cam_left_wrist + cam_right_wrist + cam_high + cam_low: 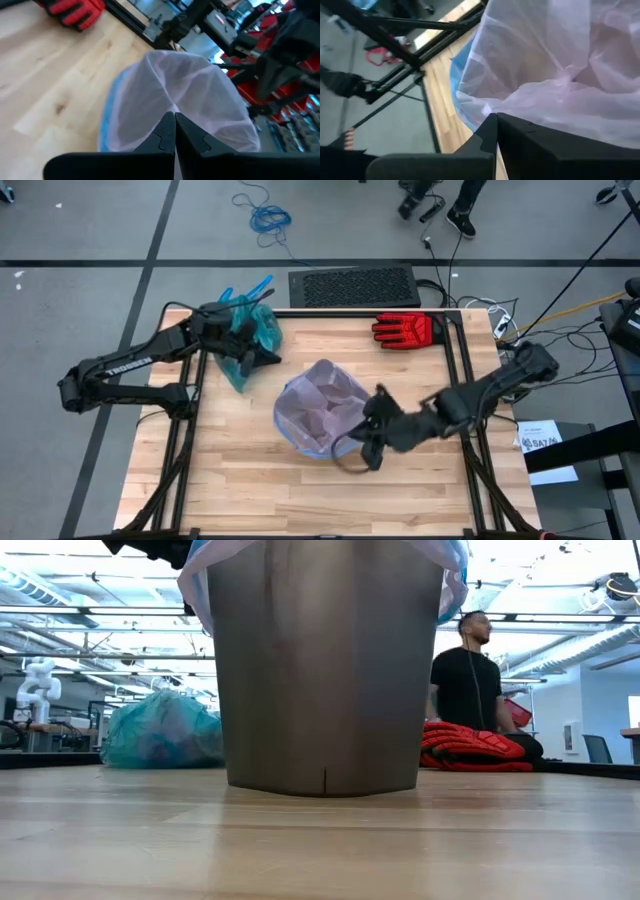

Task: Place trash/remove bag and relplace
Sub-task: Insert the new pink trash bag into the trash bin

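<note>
Looking straight down, the high view shows a wooden desk (240,470) with a bin (320,408) near its middle. A pale pink bag (322,402) lines the bin and folds over its rim. The teal-green bag (248,338) lies full and bunched up at about 10 o'clock from the bin, near the far left corner of the desk. The left claw (268,358) is well above that bag, over its edge nearest the bin. The right claw (372,412) is at the bin's rim, at about 3 o'clock from the bin's middle. A red glove (405,329) lies at about 1 o'clock from the bin, by the far edge.

The low view shows the grey bin close up, with the pink bag hanging over its top. The teal-green bag sits on the desk at 9 o'clock from the bin. The red glove lies at 3 o'clock. A person (470,675) in a dark shirt is in the room behind.

The left wrist view shows the left claw's two dark fingers (165,137) pressed together, with nothing between them. The lined bin is ahead of them.

The right wrist view shows the right claw's fingers (487,135) pressed together too, right against the pink bag. I cannot tell if they pinch it.
</note>
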`<state>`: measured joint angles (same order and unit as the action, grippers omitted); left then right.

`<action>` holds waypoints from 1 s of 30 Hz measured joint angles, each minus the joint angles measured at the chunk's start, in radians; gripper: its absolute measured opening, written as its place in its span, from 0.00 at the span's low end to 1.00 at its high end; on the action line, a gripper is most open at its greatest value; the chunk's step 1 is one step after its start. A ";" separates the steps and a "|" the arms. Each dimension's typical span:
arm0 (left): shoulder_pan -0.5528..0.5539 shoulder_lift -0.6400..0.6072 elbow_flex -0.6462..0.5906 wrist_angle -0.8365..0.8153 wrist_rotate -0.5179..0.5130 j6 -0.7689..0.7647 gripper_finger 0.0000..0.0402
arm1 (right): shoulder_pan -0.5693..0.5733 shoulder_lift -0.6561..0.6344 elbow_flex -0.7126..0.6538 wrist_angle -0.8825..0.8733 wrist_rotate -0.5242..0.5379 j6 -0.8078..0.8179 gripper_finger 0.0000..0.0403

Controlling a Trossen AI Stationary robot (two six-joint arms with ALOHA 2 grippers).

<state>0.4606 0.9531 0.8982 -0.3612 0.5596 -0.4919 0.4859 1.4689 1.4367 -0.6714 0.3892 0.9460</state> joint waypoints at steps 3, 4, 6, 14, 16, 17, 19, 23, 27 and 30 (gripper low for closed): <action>0.000 0.001 0.000 -0.002 0.033 0.000 0.02 | 0.026 0.075 0.043 -0.032 0.059 0.038 0.00; 0.000 0.000 0.000 -0.001 0.039 0.000 0.02 | 0.027 0.094 0.052 -0.034 0.058 0.046 0.00; 0.000 0.001 0.000 -0.001 0.041 0.000 0.02 | 0.025 0.130 0.069 -0.034 0.059 0.064 0.00; 0.000 -0.025 0.000 0.000 0.049 -0.025 0.02 | 0.029 0.255 0.081 -0.043 0.006 0.138 0.00; 0.000 -0.035 0.000 0.000 0.049 -0.025 0.02 | 0.028 0.283 0.081 -0.049 -0.009 0.150 0.00; 0.000 -0.039 0.000 0.000 0.049 -0.025 0.02 | 0.028 0.294 0.081 -0.049 -0.020 0.155 0.00; 0.000 -0.046 0.000 -0.002 0.049 -0.025 0.02 | 0.025 0.313 0.081 -0.055 -0.042 0.172 0.00; 0.000 -0.069 -0.001 -0.001 0.088 -0.031 0.02 | 0.019 0.334 0.080 -0.057 -0.056 0.191 0.00; -0.040 -0.133 -0.001 0.010 0.182 -0.079 0.01 | 0.019 0.307 0.081 -0.026 -0.016 0.182 0.00; -0.131 -0.177 -0.001 0.015 0.177 -0.105 0.00 | 0.015 0.290 0.081 -0.025 0.001 0.171 0.00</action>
<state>0.3295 0.7760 0.8974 -0.3459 0.7371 -0.5972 0.5009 1.7584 1.5177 -0.6968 0.3904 1.1170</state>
